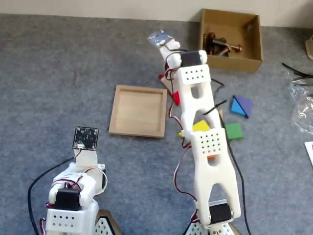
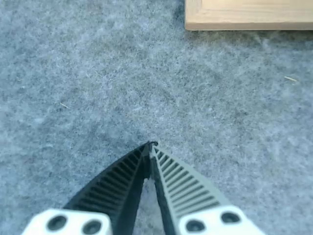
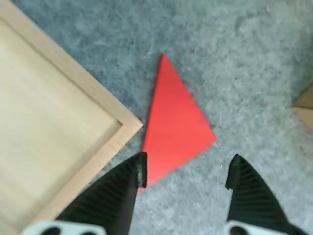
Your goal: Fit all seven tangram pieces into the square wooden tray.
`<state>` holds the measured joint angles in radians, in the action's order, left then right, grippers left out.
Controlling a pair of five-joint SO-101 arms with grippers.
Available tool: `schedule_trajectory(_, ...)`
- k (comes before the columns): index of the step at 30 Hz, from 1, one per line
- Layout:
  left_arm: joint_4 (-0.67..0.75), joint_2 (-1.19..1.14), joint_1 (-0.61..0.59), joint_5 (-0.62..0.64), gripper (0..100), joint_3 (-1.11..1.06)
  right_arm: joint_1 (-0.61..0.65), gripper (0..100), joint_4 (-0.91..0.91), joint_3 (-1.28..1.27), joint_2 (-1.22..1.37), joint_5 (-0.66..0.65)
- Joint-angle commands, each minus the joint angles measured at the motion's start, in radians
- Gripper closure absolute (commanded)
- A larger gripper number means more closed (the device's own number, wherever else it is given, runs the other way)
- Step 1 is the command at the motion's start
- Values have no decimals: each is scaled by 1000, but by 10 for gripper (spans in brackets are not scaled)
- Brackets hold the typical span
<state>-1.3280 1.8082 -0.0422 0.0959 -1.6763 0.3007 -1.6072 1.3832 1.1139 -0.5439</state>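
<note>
– Closest up from overhead, the left arm [image 1: 73,196] sits folded at the desk's [image 1: 49,73] near edge, and the right arm [image 1: 195,83] stretches toward the far edge.
– And the wooden tray [image 1: 138,111]?
– Mid-desk. A yellow piece [image 1: 200,126], green square [image 1: 234,131] and blue triangle [image 1: 238,106] lie between it and the right edge.
– What does the left wrist camera give?
– The left gripper [image 2: 150,146] is pressed together, pointing at bare grey felt, with the tray's rim well apart from it.
– And the right wrist?
– The right gripper [image 3: 188,171] is spread wide above the red triangle [image 3: 176,122], one fingertip at that piece's edge. It lies flat on the desk, just outside the tray's corner.
</note>
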Motion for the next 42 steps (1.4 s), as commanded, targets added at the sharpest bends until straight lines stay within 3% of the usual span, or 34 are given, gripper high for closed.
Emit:
schedule_trajectory(1, 3, 7, 18, 6, 995, -19, 10, 743, 18, 12, 1, -8)
schedule_trajectory(12, 3, 7, 18, 6, 995, -19, 54, 744, 18, 12, 59, -6)
schedule_trajectory(42, 3, 7, 18, 6, 995, -19, 13, 745, 45, 16, 67, 2)
